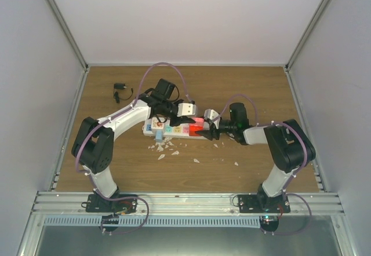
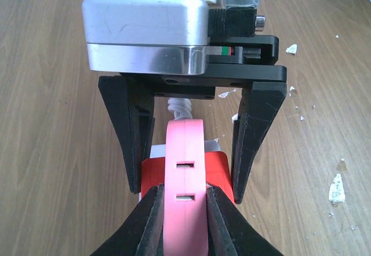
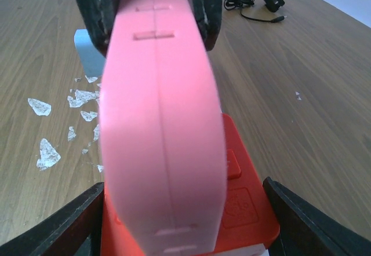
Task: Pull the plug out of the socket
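The socket (image 1: 171,130) is a long white power strip with pastel squares, lying mid-table; its right end is a red block (image 3: 243,198). A pink plug (image 2: 184,163) stands upright on that red block, also filling the right wrist view (image 3: 159,123). My left gripper (image 2: 184,209) is shut on the plug's two sides from above (image 1: 195,121). My right gripper (image 3: 184,189) is shut on the red end of the socket, one finger on each side (image 1: 204,130). The coiled white cord (image 2: 178,108) shows behind the plug. The plug's prongs are hidden.
A light blue plug (image 1: 157,130) sits at the strip's left end. White flakes (image 1: 165,149) are scattered on the wood in front of the strip. A black adapter with its cord (image 1: 120,89) lies at the back left. Grey walls enclose the table.
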